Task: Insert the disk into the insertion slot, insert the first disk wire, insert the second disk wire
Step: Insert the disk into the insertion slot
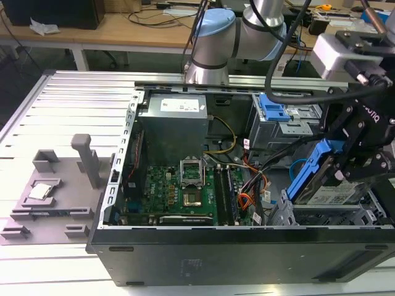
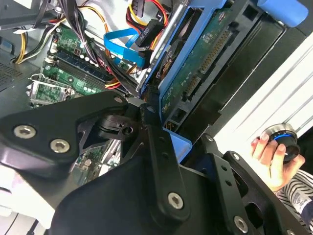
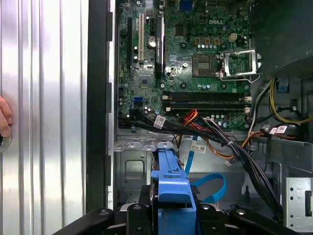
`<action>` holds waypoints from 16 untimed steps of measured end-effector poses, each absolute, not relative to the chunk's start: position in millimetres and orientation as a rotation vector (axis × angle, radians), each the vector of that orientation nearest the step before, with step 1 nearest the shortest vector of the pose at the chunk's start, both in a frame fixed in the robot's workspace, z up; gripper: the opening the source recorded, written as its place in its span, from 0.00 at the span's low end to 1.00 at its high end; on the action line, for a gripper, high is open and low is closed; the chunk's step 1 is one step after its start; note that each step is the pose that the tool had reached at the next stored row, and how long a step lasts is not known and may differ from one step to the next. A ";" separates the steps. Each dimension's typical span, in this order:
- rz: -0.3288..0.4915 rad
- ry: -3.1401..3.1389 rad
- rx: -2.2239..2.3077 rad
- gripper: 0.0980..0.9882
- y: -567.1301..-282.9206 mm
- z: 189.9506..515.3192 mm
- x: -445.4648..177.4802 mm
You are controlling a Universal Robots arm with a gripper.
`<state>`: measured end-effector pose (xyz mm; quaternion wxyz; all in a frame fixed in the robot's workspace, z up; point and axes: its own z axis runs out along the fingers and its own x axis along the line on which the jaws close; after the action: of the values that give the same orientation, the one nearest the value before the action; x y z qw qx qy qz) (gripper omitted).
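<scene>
Exterior view — gripper [image 1: 338, 168] around tilted disk [image 1: 327, 196]

the arm's gripper [image 1: 343, 164] angles downward, clamped on the disk [image 1: 329, 196].

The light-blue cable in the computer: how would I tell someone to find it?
In the exterior view, start at the open black computer case and go to the green motherboard. Toward the exterior view's right of it, beside the tilted disk in its blue carrier, curves the light-blue cable: a flat ribbon-like loop, unlike the thin orange-red wires nearby.
</scene>
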<state>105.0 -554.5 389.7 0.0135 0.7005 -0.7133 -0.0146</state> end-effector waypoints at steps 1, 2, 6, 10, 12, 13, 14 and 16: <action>-0.045 -2.222 2.182 0.30 -554.5 388.5 105.0; -0.045 -2.222 2.182 0.30 -554.5 387.5 105.0; -0.045 -2.222 2.182 0.30 -554.5 387.2 105.0; -0.045 -2.222 2.182 0.31 -554.5 387.2 105.0; -0.045 -2.222 2.182 0.38 -554.5 387.1 105.0; -0.046 -2.222 2.182 0.38 -554.5 387.1 105.0; -0.045 -2.222 2.182 0.38 -554.5 387.1 105.0; -0.045 -2.222 2.182 0.38 -554.5 387.0 105.0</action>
<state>105.0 -554.5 387.0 0.0135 0.7006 -0.7133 -0.0146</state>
